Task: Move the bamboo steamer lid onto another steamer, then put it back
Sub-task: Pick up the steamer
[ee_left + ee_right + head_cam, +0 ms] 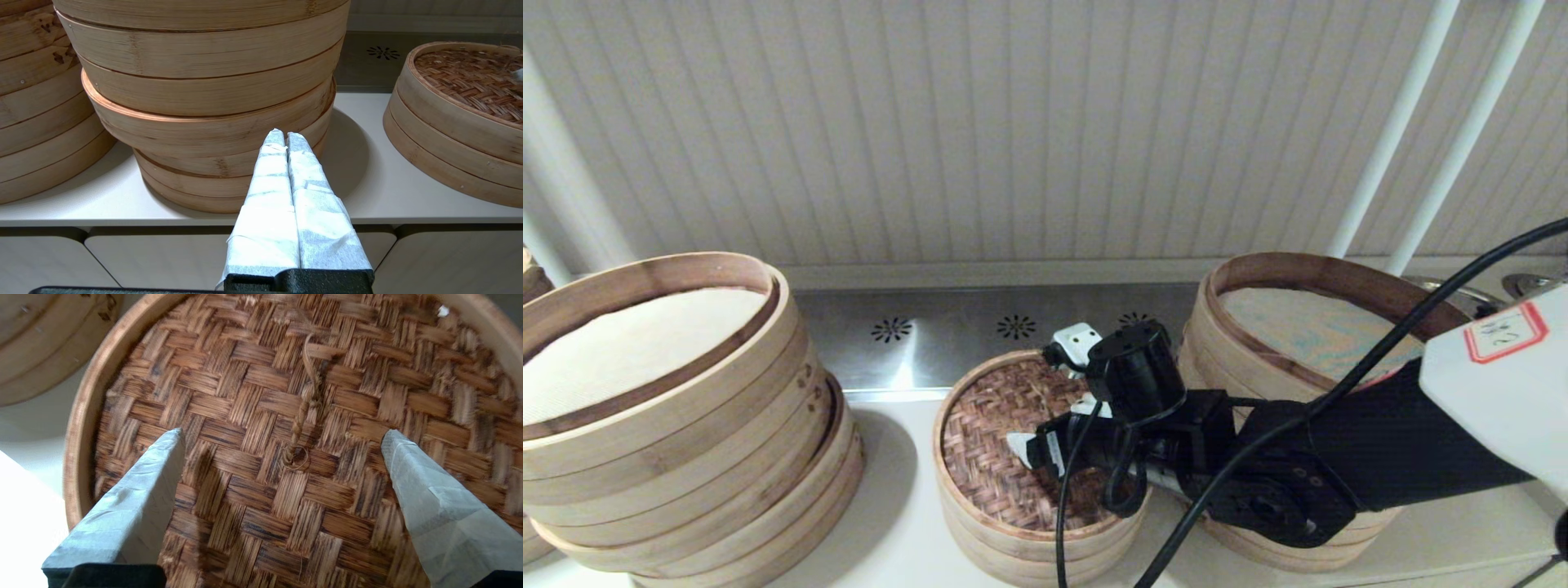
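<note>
The bamboo steamer lid (988,441), dark woven top with a pale rim, sits on a short bamboo steamer (1029,547) at the middle of the counter and hides its liner. My right gripper (1049,392) hangs open just above the lid. In the right wrist view its wrapped fingers (143,486) stand wide apart on either side of the twine loop (304,412), with the right gripper (282,435) holding nothing. My left gripper (285,134) is shut and empty, off the counter's front edge, pointing at the left stack; the lid (470,77) lies to its right.
A wide, leaning stack of steamers with a cream liner (670,425) stands at the left. A second stack (1307,327) stands at the right, behind my right arm. A steel strip with vent holes (947,335) runs along the wall. The white counter (367,192) ends over cabinet fronts.
</note>
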### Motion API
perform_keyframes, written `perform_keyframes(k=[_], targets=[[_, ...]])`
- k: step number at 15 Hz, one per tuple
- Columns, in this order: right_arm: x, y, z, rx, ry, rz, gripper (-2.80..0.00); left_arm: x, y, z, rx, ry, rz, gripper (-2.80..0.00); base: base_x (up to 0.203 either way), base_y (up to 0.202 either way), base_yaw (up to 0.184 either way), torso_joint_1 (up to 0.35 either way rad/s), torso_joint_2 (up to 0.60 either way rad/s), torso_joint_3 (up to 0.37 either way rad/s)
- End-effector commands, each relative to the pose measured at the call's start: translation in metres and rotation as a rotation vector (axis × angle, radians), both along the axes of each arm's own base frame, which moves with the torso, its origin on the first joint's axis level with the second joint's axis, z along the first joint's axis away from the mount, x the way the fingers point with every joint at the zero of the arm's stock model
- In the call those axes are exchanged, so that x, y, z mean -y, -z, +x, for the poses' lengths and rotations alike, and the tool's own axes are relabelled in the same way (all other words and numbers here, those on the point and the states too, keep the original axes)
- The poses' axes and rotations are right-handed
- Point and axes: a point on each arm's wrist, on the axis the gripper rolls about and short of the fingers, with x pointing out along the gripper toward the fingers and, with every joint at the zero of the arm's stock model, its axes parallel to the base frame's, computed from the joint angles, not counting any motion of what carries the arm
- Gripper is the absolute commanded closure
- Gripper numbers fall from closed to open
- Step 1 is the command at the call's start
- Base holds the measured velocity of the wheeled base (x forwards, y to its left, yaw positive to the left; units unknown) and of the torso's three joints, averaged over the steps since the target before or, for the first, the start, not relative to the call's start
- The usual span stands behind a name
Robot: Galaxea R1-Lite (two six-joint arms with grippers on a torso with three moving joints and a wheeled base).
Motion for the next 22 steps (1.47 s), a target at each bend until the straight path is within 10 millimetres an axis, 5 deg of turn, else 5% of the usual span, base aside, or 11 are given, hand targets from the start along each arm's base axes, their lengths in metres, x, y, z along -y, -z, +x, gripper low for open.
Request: perform_keyframes(k=[1,22], targets=[[-0.001,0.004,0.001,-0.001,0.005,-0.005,-2.80,0.000,0.000,0.000,0.001,0.000,-0.001,0.00,0.000,0.000,0.000,0.000,0.00,0.000],[-0.017,0.007,0.018,0.085,0.067,0.055,-2.80,0.000,0.000,0.000,0.001,0.000,-0.001,0.00,0.000,0.000,0.000,0.000,0.00,0.000]])
